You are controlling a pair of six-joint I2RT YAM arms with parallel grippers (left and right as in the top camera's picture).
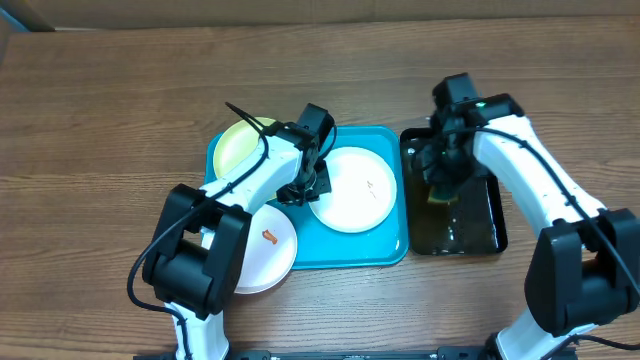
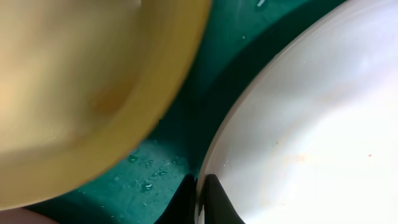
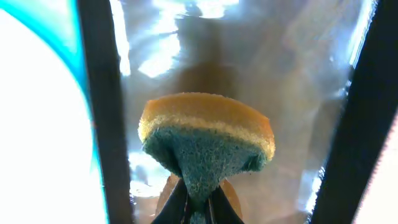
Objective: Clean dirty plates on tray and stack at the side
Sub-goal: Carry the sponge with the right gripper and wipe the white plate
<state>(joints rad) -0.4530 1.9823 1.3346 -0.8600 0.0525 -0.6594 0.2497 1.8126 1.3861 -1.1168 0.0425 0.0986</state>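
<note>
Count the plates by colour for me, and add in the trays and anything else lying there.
White plates: 2
Yellow-green plate: 1
Turquoise tray: 1
Black tray: 1
Sponge: 1
Total: 6

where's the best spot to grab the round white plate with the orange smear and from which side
Likely the thin rim of the orange-smeared white plate where it juts past the turquoise plastic tray, coming from the front. It lies flat, and the left arm covers its left side.
</note>
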